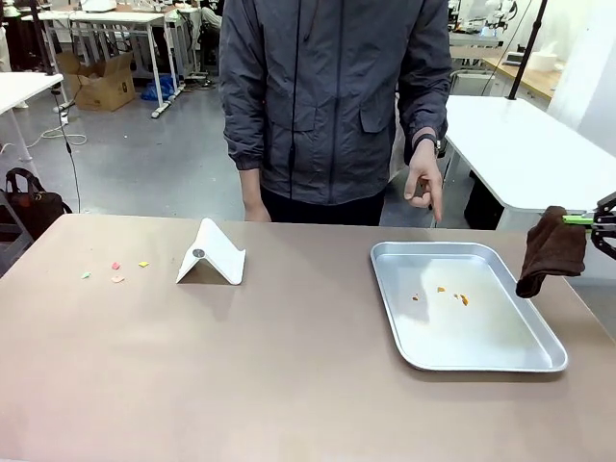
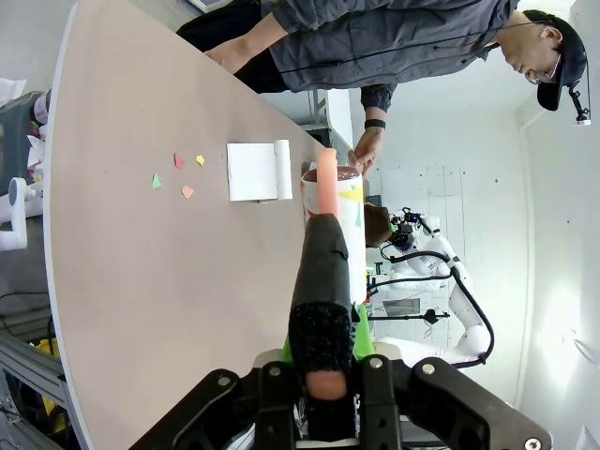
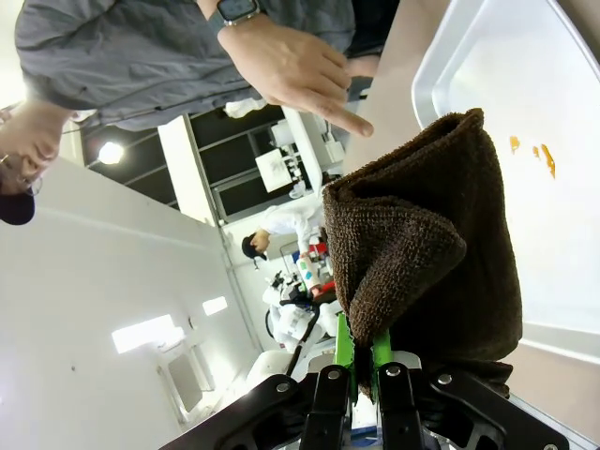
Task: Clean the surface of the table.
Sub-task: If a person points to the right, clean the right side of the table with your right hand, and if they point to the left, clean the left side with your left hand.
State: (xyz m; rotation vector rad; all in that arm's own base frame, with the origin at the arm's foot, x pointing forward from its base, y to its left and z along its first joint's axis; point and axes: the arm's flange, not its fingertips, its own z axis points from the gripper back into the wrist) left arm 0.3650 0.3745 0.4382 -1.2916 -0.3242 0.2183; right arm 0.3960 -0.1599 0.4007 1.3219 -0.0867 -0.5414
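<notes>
The smooth matte tan counter [image 1: 289,366] is bearing 4 scraps [image 1: 115,270], the right claw [image 3: 361,361] is pinching a nubby brown cloth [image 3: 422,262], the left claw [image 2: 323,375] a lint roller [image 2: 323,281].

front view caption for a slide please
Right claw holds a brown cloth beside the tray; coloured scraps dot the table.

Right of the tray [image 1: 481,332], the picture's edge cuts off the right gripper [image 1: 587,220]; the brown cloth [image 1: 551,250] hides most of its fingers [image 3: 343,347]. The scraps [image 1: 441,289] in the tray are too small to identify.
</notes>
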